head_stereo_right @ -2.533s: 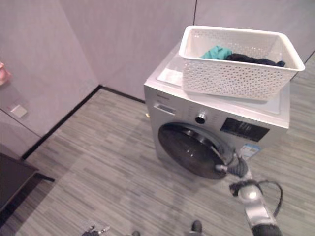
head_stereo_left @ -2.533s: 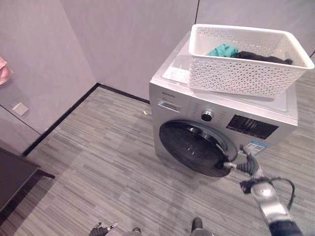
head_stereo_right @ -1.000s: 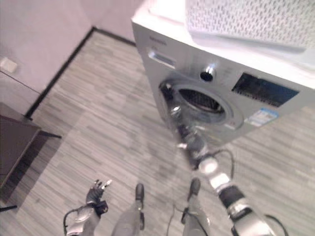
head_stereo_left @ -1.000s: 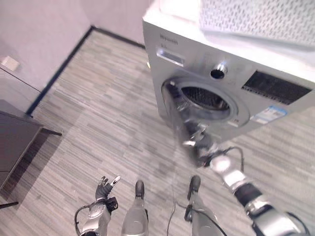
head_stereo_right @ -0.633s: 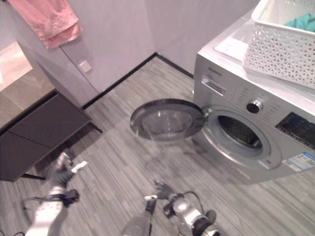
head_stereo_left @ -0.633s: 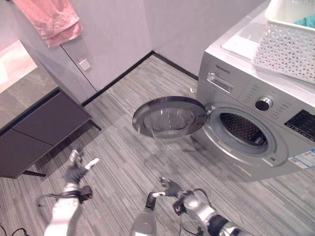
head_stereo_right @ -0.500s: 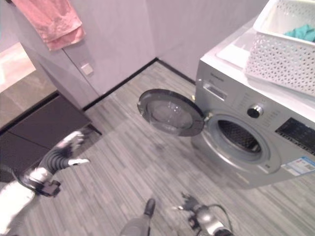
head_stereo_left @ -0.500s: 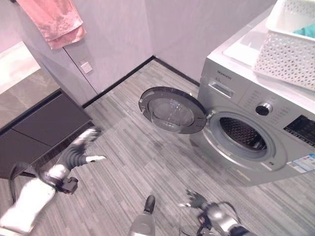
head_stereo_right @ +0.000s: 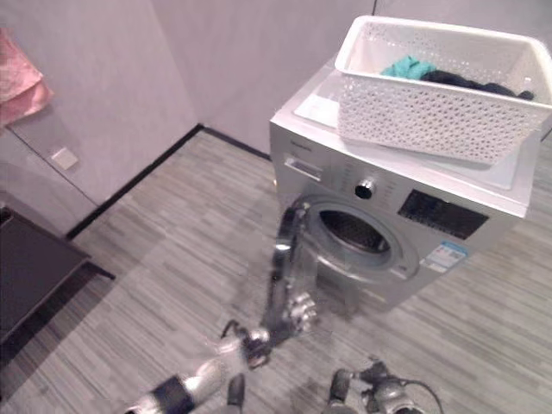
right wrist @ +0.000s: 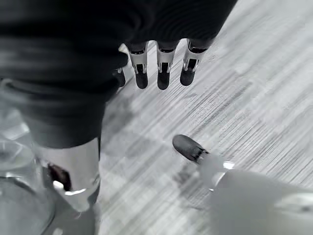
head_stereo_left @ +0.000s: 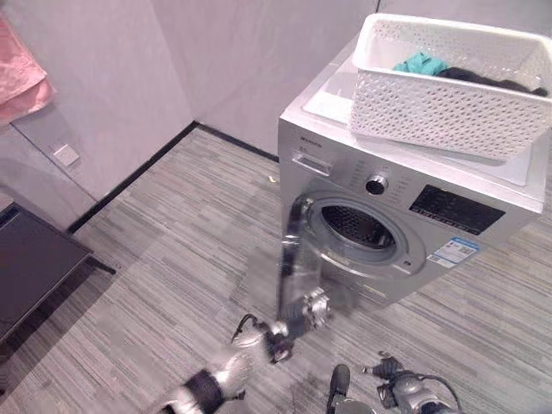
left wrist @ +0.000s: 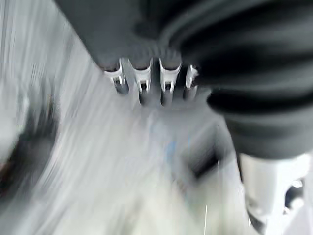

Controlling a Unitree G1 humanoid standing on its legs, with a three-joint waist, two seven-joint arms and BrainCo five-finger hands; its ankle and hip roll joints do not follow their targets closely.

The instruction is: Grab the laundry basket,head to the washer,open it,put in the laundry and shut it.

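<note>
Fingers of the left hand (head_stereo_left: 312,308) are blurred against the washer door (head_stereo_left: 295,274), grip untold; the right hand (right wrist: 159,63) hangs relaxed, low. The laundry basket (head_stereo_left: 448,82) sits atop the washer (head_stereo_left: 405,207), above both hands.

A silver front-loading washer (head_stereo_left: 405,216) stands against a grey wall, its round door (head_stereo_left: 293,272) swung open edge-on over the striped grey floor (head_stereo_left: 172,250). A white perforated laundry basket (head_stereo_left: 448,86) sits on top, holding teal (head_stereo_left: 418,62) and dark clothes (head_stereo_left: 483,76). The left robot hand (head_stereo_left: 312,308) is at the door's lower edge; the right robot hand (head_stereo_left: 385,369) hangs low, near the floor. A pink towel (head_stereo_left: 19,78) hangs at far left
</note>
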